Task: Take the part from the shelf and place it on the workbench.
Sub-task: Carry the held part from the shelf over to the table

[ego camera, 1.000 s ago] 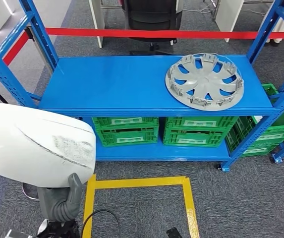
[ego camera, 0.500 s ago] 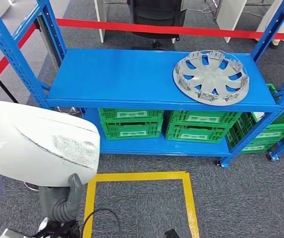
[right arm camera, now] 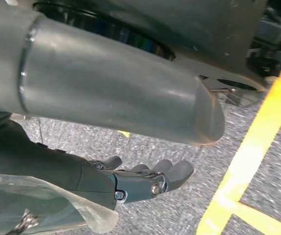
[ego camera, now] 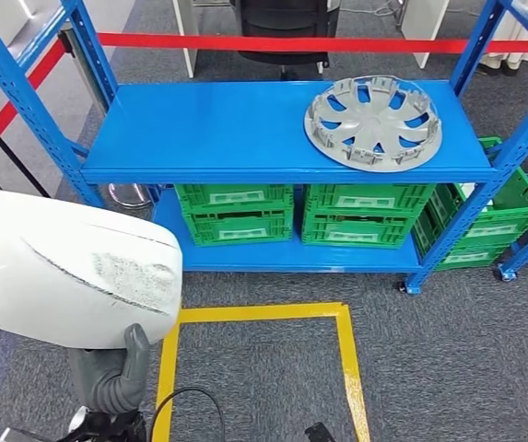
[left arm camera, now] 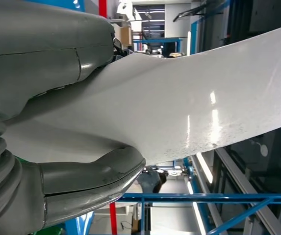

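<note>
- The left hand (ego camera: 111,378) holds a big white curved part (ego camera: 66,272) low on the robot's left side, in front of the shelf.
- In the left wrist view, the thick grey thumb (left arm camera: 94,176) presses one face of the white part (left arm camera: 191,103), and the rest of the hand (left arm camera: 46,54) lies on the other face, so the part is squeezed between them.
- The white part has a rough, scuffed patch near its edge.
- The right hand (right arm camera: 142,181) hangs down over the grey carpet (right arm camera: 191,196). It holds nothing. Its dark fingers (right arm camera: 175,172) lie fairly straight and close together.
- A blue shelf (ego camera: 233,129) stands in front of the robot.
- A round grey wheel cover (ego camera: 373,122) lies flat on the top board, toward the right end.
- Green crates (ego camera: 302,214) sit side by side on the lower board of the shelf. More green crates (ego camera: 504,221) sit farther right.
- Yellow tape (ego camera: 344,354) marks a box shape on the carpet in front of the shelf.
- Red tape (ego camera: 282,42) stretches across behind the shelf.
- A black chair (ego camera: 285,23) stands behind the red tape.
</note>
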